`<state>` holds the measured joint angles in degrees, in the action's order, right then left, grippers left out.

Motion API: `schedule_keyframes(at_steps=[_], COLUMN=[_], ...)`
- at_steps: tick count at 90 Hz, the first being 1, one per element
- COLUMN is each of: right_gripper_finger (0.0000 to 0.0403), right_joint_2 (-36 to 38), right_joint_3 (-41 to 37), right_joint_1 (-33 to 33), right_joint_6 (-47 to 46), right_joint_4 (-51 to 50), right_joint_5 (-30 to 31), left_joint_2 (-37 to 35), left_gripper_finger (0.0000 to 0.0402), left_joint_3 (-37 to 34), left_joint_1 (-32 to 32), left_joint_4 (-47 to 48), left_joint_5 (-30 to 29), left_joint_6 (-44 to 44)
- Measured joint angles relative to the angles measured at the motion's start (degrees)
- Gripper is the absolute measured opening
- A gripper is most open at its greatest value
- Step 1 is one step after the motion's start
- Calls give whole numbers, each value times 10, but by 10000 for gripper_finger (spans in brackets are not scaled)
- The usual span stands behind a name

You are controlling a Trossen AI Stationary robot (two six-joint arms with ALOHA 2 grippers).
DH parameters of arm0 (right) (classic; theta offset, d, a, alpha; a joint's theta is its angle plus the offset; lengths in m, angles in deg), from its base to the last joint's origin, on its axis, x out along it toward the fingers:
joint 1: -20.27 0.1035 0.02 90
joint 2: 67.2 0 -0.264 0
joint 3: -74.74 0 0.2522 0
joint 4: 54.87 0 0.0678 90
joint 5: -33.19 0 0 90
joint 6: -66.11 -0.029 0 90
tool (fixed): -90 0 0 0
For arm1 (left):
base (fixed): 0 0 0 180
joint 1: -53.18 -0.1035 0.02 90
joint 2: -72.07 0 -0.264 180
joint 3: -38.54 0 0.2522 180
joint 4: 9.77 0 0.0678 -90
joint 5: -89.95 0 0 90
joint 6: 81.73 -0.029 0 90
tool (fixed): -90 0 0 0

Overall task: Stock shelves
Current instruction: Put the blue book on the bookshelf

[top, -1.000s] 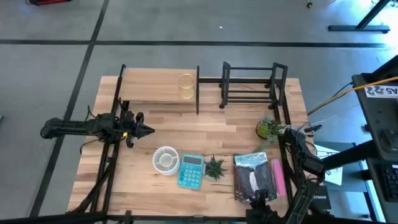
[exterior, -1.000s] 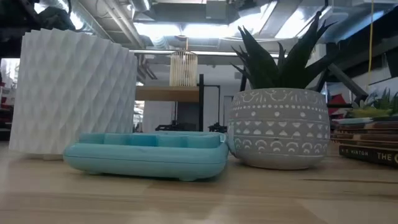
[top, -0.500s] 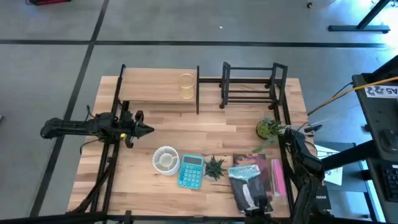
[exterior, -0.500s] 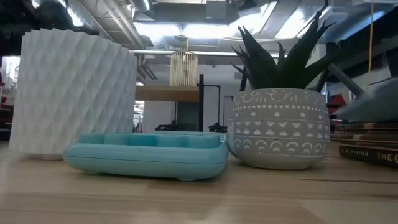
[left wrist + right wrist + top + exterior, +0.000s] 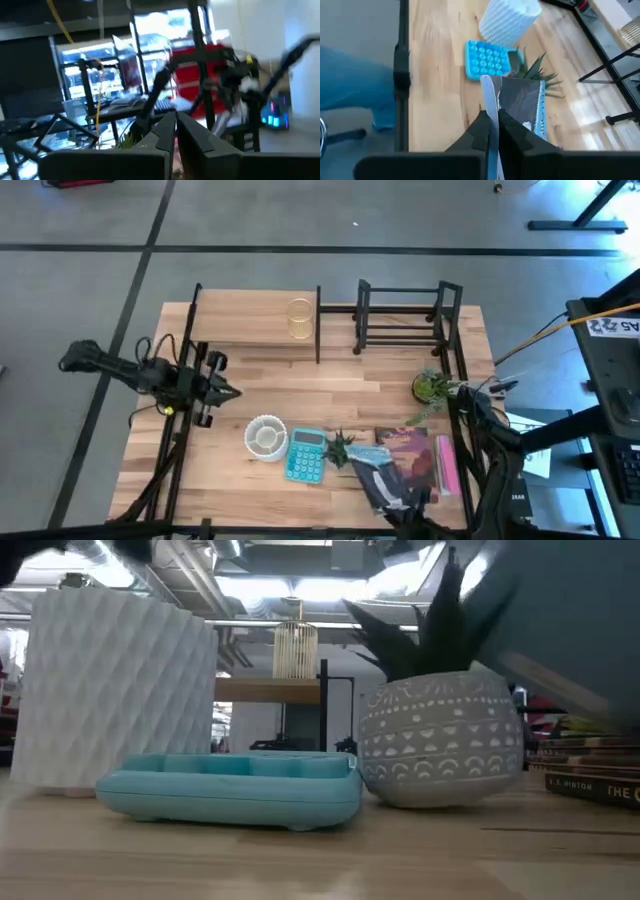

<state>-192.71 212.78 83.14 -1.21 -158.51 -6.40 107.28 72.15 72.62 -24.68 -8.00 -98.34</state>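
The right gripper [image 5: 491, 131] is clenched on a book [image 5: 517, 102], lifted and tilted. Just beyond its fingertips stands a small potted plant [image 5: 343, 448], with a blue calculator [image 5: 306, 455] beside it and a white ribbed cup [image 5: 266, 436] farther on. The left gripper [image 5: 232, 392] hangs with its fingers pressed together, holding nothing. Far beyond both stand the wooden shelf [image 5: 256, 315] and the black rack [image 5: 402, 315].
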Motion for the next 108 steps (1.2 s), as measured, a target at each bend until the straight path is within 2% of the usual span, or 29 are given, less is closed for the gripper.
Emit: schedule_keyframes(at_steps=[14, 22, 35, 51, 66, 77, 92, 108], right_gripper_finger=[0, 0, 0, 0, 0, 0, 0, 0], right_joint_2=[5, 5, 5, 5, 5, 6, 6, 6], right_joint_3=[0, -1, -7, -8, -8, -8, -8, -8], right_joint_1=[-16, -18, -11, 8, 12, 12, 12, 12], right_joint_6=[36, 44, 26, 0, -3, 0, 2, 2], right_joint_4=[0, -1, -2, -2, -2, -2, -1, -1], right_joint_5=[-19, -32, -35, -20, -10, -10, -8, -4], left_joint_2=[199, 310, 476, 631, 705, 729, 765, 803], left_gripper_finger=[1, 14, 65, 134, 182, 200, 202, 182], left_joint_3=[131, 207, 310, 394, 449, 474, 496, 527], left_joint_1=[31, 46, 62, 76, 81, 76, 60, 35], left_joint_4=[3, 50, 107, 76, -7, -11, -9, -12], left_joint_5=[-4, -6, -14, -77, -85, -60, -42, -33], left_joint_6=[-87, -142, -203, -283, -290, -280, -241, -214])
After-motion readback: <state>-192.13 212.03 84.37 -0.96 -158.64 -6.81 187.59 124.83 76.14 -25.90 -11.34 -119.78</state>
